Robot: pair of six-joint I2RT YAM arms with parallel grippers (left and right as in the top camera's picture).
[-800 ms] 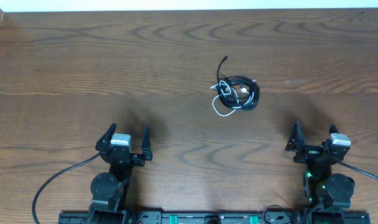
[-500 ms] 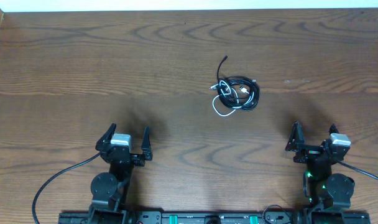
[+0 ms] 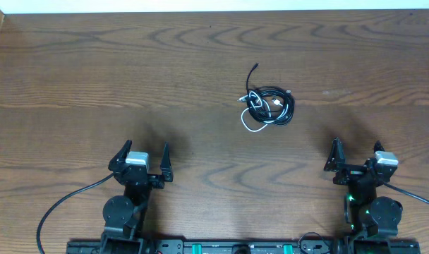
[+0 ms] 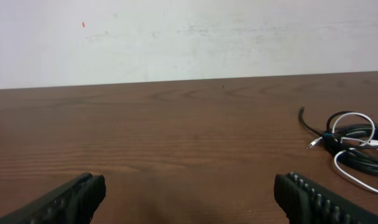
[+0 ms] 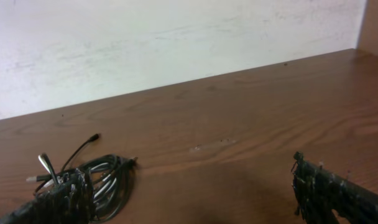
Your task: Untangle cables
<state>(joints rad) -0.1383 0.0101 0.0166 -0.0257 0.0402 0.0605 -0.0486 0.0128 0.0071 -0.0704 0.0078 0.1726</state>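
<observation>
The cables (image 3: 269,106) lie in one small tangled bundle on the wooden table, right of centre toward the far side: black coils with a white loop (image 3: 252,126) at the front and a black end (image 3: 253,70) trailing away. In the left wrist view the cables (image 4: 354,144) sit far right; in the right wrist view the cables (image 5: 102,177) sit low left, partly behind a finger. My left gripper (image 3: 142,159) and right gripper (image 3: 355,155) rest open and empty near the front edge, well short of the bundle.
A pale wall runs along the table's far edge (image 3: 214,10). Thick black arm wires (image 3: 66,204) curl by the left base and by the right base (image 3: 419,201). Bare wood lies around the bundle.
</observation>
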